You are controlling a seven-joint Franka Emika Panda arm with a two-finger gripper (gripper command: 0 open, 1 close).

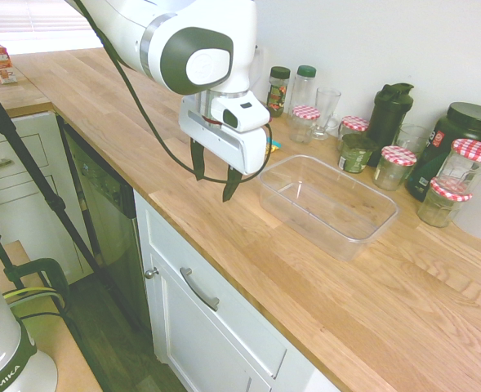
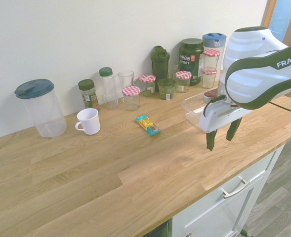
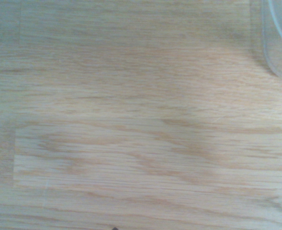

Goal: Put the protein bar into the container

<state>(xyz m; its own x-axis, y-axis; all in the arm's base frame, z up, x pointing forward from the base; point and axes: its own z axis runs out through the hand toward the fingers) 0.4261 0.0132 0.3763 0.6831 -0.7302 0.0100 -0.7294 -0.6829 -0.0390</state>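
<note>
On grained wood, clear rounded container [image 1: 328, 204]

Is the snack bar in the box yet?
Not yet. Nothing looks done: the bar lies on the counter near the jars, and the tub has nothing in it. In hand: nothing, since the end effector hangs open above bare wood beside the tub. Left to do: go over to the bar, pick it up, carry it across and drop it in the tub.

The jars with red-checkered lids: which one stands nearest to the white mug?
The jar with a red-checkered lid just in front of the empty drinking glass. It is the leftmost one in the second exterior view; the others stand farther from the white mug.
</note>
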